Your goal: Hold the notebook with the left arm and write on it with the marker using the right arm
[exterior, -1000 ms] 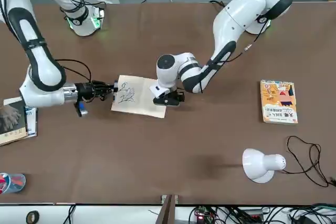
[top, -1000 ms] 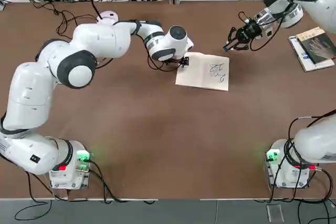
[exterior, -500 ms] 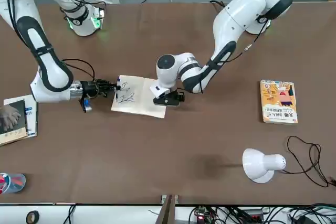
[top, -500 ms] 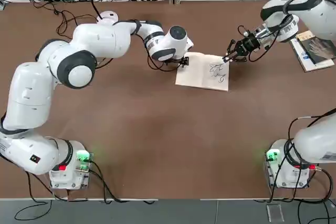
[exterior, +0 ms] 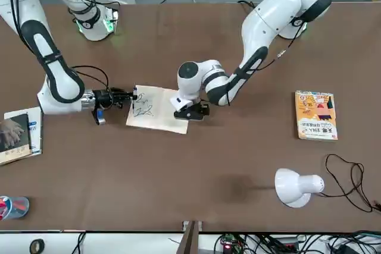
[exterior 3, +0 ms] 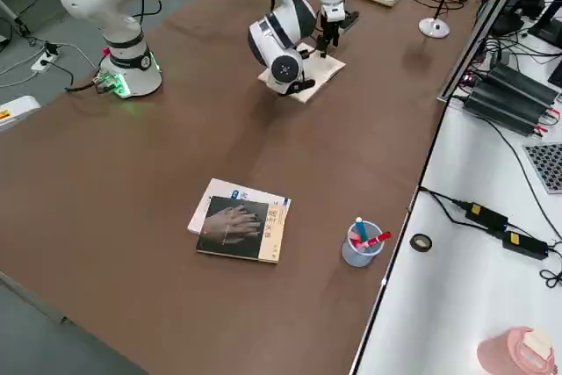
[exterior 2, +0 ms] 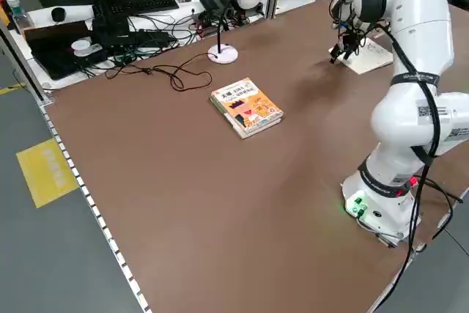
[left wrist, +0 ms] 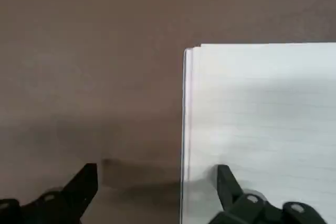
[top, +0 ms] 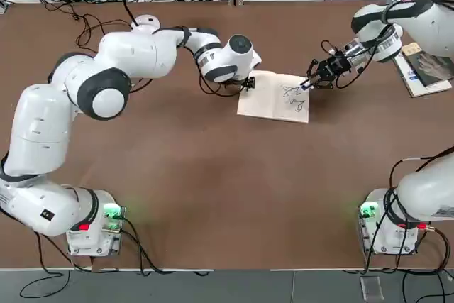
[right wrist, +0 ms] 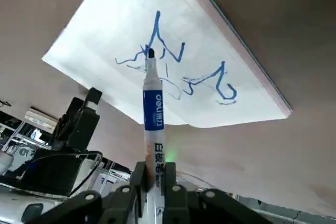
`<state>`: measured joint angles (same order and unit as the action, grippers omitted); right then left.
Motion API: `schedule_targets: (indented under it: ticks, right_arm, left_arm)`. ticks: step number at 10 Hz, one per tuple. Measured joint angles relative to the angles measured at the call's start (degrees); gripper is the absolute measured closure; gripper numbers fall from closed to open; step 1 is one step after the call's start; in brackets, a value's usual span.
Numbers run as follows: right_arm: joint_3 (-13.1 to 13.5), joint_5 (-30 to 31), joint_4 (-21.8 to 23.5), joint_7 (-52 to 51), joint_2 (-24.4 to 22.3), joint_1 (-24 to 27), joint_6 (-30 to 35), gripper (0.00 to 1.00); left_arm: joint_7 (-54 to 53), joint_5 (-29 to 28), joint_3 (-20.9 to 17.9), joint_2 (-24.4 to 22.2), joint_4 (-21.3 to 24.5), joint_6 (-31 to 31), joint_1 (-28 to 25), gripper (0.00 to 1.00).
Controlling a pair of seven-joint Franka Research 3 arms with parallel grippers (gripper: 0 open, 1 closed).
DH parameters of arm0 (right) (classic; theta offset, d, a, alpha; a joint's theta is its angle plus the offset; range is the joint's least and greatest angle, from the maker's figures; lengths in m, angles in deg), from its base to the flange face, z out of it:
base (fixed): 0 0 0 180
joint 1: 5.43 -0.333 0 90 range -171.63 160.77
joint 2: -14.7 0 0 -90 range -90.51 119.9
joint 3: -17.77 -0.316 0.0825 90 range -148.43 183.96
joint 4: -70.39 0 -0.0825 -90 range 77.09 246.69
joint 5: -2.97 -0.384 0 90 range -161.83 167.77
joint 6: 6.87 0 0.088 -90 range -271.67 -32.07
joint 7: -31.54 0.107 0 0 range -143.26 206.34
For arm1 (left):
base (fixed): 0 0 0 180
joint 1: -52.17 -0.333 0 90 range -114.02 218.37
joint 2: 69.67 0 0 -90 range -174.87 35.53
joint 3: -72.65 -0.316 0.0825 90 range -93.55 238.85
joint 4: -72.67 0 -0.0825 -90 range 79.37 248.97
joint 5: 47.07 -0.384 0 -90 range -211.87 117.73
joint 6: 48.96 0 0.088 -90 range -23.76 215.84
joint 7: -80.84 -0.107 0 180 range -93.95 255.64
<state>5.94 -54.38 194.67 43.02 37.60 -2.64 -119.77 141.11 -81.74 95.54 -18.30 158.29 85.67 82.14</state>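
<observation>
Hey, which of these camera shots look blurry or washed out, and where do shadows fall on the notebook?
Left wrist view: soft focus; the notebook page looks washed out, with a faint shadow band near the left claw. Right wrist view: the marker and blue scribbles are sharp; the right claw and far background blur. Top view: even light, a soft shadow beside the left arm.

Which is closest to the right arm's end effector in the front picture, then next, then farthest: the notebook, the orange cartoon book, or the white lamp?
Measured from the right end effector, which is shut on the marker:
1. The notebook, right beside it, under the marker's tip.
2. The orange cartoon book, far across the table on the left arm's side.
3. The white lamp, standing near the table's edge; roughly as far as the book, too close to call.
</observation>
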Motion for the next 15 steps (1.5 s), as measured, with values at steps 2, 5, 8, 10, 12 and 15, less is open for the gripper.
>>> schedule_targets:
  ticks: [2, 5, 8, 10, 12, 15]
  right_arm:
    - [-0.1, -0.4, 1.1, -0.6, 0.0, -0.1, 0.0, 0.82]
    - [-0.2, -3.8, 2.2, -1.0, 0.0, -1.7, -0.2, 0.82]
    - [-0.3, -8.0, 2.2, -1.1, -0.3, -3.5, -1.5, 0.82]
    - [-0.3, -9.6, 2.1, -1.1, -0.4, -4.8, -2.8, 0.82]
    - [-0.3, -10.0, 2.0, -1.1, -0.5, -5.4, -3.9, 0.82]
    - [-0.3, -10.0, 1.9, -1.1, -0.5, -5.9, -5.9, 0.82]
  left_arm:
    - [-0.4, 0.0, 0.0, 0.0, 0.0, 0.0, 0.0, 0.00]
    - [-0.5, 0.0, 0.0, 0.0, 0.0, 0.0, 0.0, 0.00]
    - [-0.6, 0.0, 0.0, 0.0, 0.0, 0.0, 0.0, 0.00]
    - [-0.6, 0.0, 0.0, 0.0, 0.0, 0.0, 0.0, 0.00]
    - [-0.6, 0.0, 0.0, 0.0, 0.0, 0.0, 0.0, 0.00]
    - [-0.6, 0.0, 0.0, 0.0, 0.0, 0.0, 0.0, 0.00]
